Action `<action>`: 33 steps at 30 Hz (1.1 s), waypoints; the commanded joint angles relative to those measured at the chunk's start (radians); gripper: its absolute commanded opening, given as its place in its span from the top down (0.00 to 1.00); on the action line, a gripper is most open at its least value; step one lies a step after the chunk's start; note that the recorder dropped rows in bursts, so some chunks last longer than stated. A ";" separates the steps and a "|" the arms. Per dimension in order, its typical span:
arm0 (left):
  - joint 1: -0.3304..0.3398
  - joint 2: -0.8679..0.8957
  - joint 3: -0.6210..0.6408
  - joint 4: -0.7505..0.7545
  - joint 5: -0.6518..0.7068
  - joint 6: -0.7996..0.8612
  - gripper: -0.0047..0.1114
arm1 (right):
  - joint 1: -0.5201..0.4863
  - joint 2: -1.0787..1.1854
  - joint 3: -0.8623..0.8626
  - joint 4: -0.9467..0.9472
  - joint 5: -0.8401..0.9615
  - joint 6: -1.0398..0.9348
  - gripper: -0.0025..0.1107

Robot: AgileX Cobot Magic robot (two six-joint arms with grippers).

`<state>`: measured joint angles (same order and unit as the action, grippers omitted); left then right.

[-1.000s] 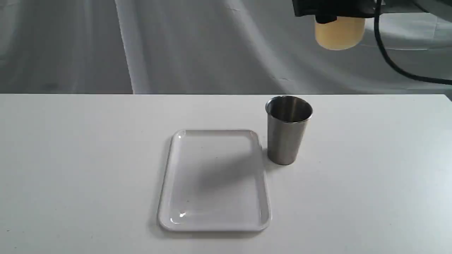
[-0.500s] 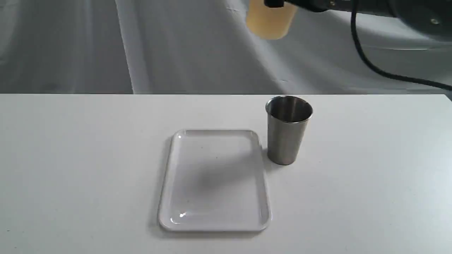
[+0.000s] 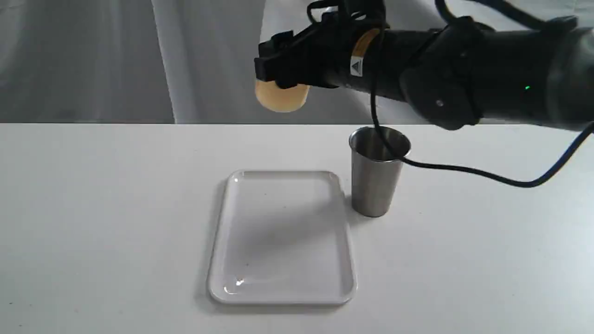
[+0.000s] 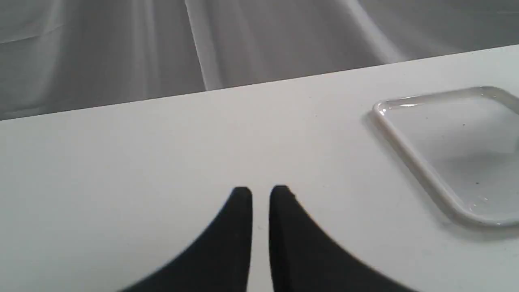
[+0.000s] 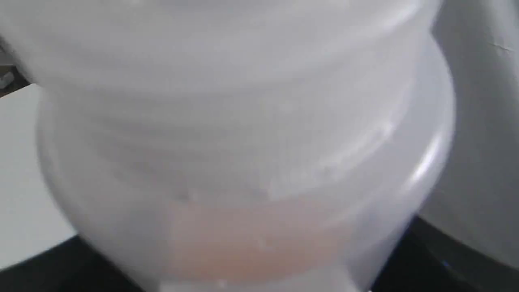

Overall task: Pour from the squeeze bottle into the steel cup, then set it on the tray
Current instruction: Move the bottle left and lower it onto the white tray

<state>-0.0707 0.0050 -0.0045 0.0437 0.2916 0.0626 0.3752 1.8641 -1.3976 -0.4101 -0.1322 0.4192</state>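
While the right end effector [image 3: 278, 76] is clamped on the bottle [image 3: 281, 96], the bottle hangs in the air, base down, left of the cup [image 3: 378, 176] and clear of it. A shadow lies on the tray [image 3: 283, 278], so the bottle is judged to be over the tray and well above it. The cup stands upright on the tabletop [image 3: 93, 208], just beside the tray's far right corner. Its contents cannot be made out, so the pour is unconfirmed. The left end effector [image 4: 260, 194] hovers over bare tabletop, apart from the tray, fingers nearly together and holding nothing. Outstanding: lowering the bottle onto the tray and releasing it. Nothing stands on the tray.
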 commanded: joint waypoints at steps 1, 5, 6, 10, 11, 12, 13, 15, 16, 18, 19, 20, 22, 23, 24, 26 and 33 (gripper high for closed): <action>-0.003 -0.005 0.004 0.001 -0.007 -0.002 0.89 | 0.010 0.031 0.000 0.036 -0.082 -0.072 0.59; -0.003 -0.005 0.004 0.001 -0.007 -0.002 0.89 | 0.012 0.079 0.000 0.036 -0.090 -0.076 0.59; -0.003 -0.005 0.004 0.001 -0.007 -0.002 0.89 | 0.014 0.091 0.000 0.036 -0.090 -0.076 0.59; -0.003 -0.005 0.004 0.001 -0.007 -0.002 0.89 | 0.014 0.131 0.000 0.036 -0.090 -0.076 0.59; -0.003 -0.005 0.004 0.001 -0.007 -0.002 0.89 | 0.014 0.144 0.000 0.036 -0.088 -0.076 0.59; -0.003 -0.005 0.004 0.001 -0.007 -0.002 0.89 | 0.014 0.151 0.000 0.036 -0.088 -0.076 0.59; -0.003 -0.005 0.004 0.001 -0.007 -0.002 0.89 | 0.014 0.161 0.000 0.036 -0.088 -0.076 0.59; -0.003 -0.005 0.004 0.001 -0.007 -0.002 0.89 | 0.014 0.177 0.000 0.036 -0.086 -0.076 0.59; -0.003 -0.005 0.004 0.001 -0.007 -0.002 0.89 | 0.018 0.186 0.000 0.036 -0.084 -0.076 0.59; -0.003 -0.005 0.004 0.001 -0.007 -0.002 0.89 | 0.024 0.202 0.000 0.036 -0.084 -0.076 0.59; -0.003 -0.005 0.004 0.001 -0.007 -0.002 0.89 | 0.026 0.212 0.000 0.036 -0.081 -0.076 0.59; -0.003 -0.005 0.004 0.001 -0.007 -0.002 0.89 | 0.032 0.217 0.000 0.036 -0.081 -0.076 0.59; -0.003 -0.005 0.004 0.001 -0.007 -0.002 0.89 | 0.032 0.233 0.000 0.036 -0.081 -0.073 0.59; -0.003 -0.005 0.004 0.001 -0.007 -0.002 0.89 | 0.032 0.238 0.000 0.036 -0.081 -0.073 0.59; -0.003 -0.005 0.004 0.001 -0.007 -0.002 0.89 | 0.035 0.247 0.000 0.036 -0.076 -0.073 0.59; -0.003 -0.005 0.004 0.001 -0.007 -0.002 0.89 | 0.035 0.255 0.000 0.050 -0.059 -0.073 0.59; -0.003 -0.005 0.004 0.001 -0.007 -0.002 0.89 | 0.035 0.257 0.000 0.055 0.020 -0.073 0.59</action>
<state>-0.0707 0.0050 -0.0045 0.0437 0.2916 0.0626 0.4068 2.1323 -1.3976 -0.3606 -0.0995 0.3543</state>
